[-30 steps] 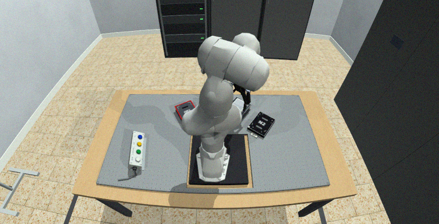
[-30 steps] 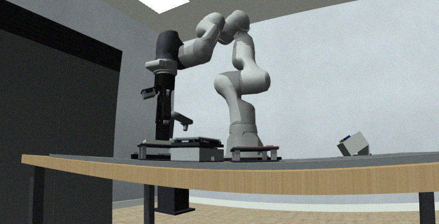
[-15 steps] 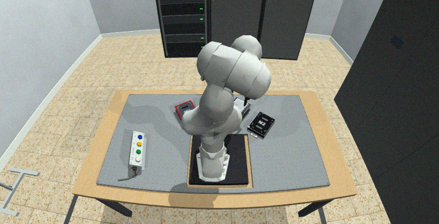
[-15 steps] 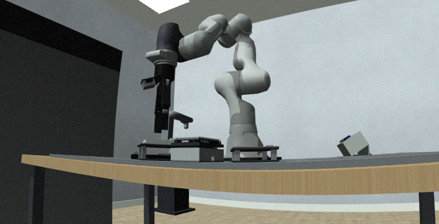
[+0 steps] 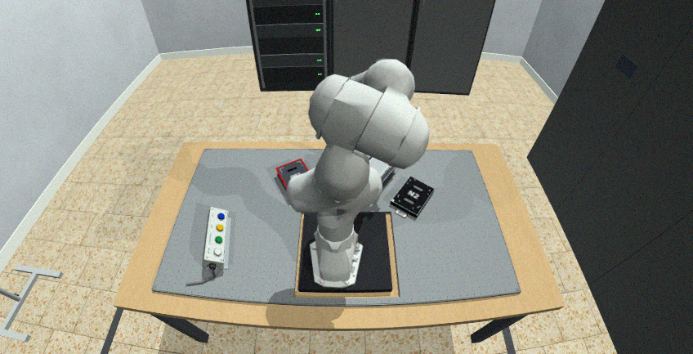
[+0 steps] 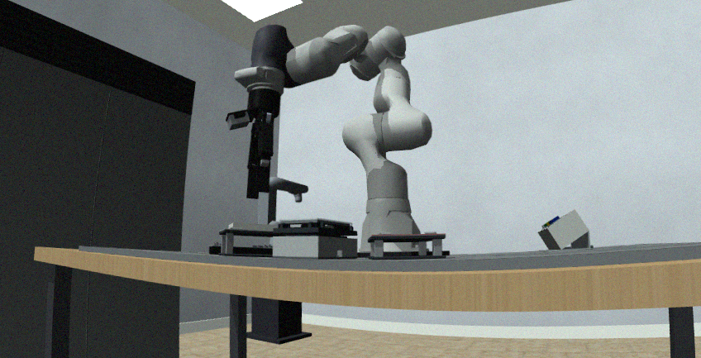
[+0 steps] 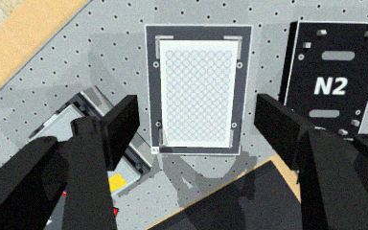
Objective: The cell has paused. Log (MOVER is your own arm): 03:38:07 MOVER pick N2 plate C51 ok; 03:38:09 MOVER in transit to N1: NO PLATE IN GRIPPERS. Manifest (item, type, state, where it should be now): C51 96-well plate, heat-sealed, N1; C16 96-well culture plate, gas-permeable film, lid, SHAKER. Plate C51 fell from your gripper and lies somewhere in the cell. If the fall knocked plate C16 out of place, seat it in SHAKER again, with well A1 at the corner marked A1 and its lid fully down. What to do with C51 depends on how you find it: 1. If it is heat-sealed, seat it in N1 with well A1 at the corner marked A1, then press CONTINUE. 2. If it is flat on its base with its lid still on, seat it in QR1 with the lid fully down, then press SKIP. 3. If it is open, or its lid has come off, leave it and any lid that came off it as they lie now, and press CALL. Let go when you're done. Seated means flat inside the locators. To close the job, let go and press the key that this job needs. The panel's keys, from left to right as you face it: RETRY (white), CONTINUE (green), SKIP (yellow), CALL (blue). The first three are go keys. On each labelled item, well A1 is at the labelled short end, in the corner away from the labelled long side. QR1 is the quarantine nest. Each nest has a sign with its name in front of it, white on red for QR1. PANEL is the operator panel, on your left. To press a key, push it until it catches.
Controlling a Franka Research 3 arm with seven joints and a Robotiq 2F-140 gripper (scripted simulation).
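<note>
In the wrist view a white, sealed-looking 96-well plate [image 7: 197,93] lies flat inside the corner locators of a dark nest. My gripper [image 7: 196,109] is open and empty. It hangs well above the plate with one finger on either side of it, and in the side view [image 6: 255,192] it is clear of the nests. The empty N2 nest [image 7: 333,86] is to the right of the plate. The shaker holds a grey lidded plate with a yellow label. It lies to the left and is partly hidden by my left finger.
The red-framed QR1 nest [image 5: 289,168] is behind my arm's left side. N2 also shows from above [image 5: 412,196]. The key panel [image 5: 216,235] stands at the table's left. A grey post with an overhanging arm [image 6: 283,189] rises beside the shaker [image 6: 314,244].
</note>
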